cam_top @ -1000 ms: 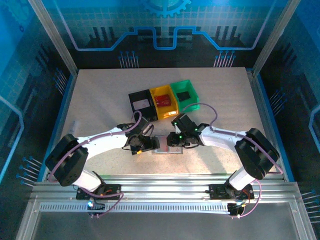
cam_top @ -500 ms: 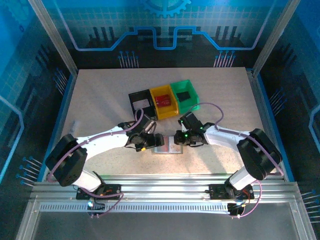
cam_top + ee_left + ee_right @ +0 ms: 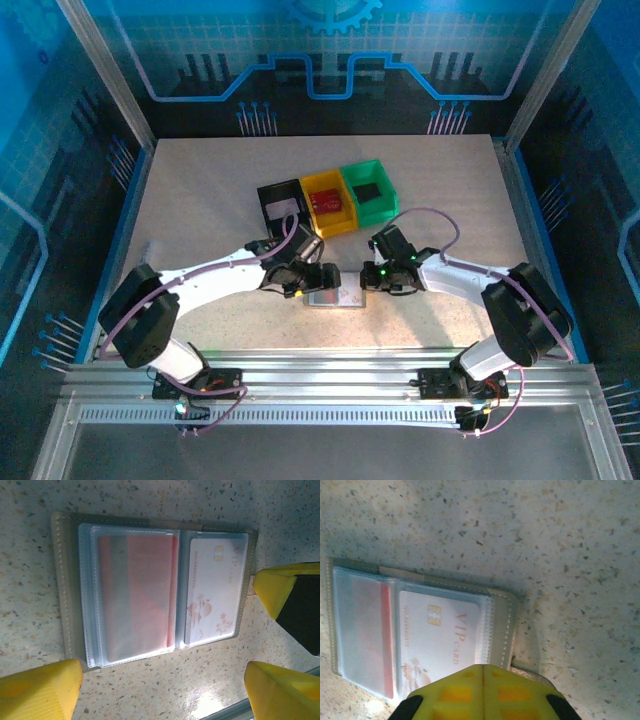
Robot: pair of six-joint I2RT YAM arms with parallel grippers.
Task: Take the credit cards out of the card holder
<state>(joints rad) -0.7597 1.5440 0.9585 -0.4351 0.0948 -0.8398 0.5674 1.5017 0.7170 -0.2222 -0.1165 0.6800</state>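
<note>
Reaching inward from their bases at the near edge of the tabletop [image 3: 450,180], both arms meet over the card holder [image 3: 325,297], which lies opened flat between the two tools, near the middle of the front half; its grey cover [image 3: 65,580] rests on the speckled surface with the clear sleeves facing up.

The left tool [image 3: 312,277] hovers over the holder's left side, released and spread wide; in its wrist view the yellow fingertips [image 3: 40,687] stand far apart at the bottom corners, one just beside a corner of the holder, with nothing between them.

The right tool [image 3: 364,284] sits at the holder's right edge, clenched; its wrist view shows the two yellow fingertips [image 3: 482,692] pressed together over the grey border [image 3: 512,625]; whether they pinch any of it I cannot tell.

Both credit cards are inside the sleeves: the reddish card [image 3: 135,595] in the left sleeve, the whitish card [image 3: 215,595], printed "VIP card", in the sleeve nearer the right tool.

Farther back stand three bins touching in a row: the black bin [image 3: 283,207], the yellow bin [image 3: 328,202] holding something red, and the green bin [image 3: 368,175] holding a small black block [image 3: 368,190].
</note>
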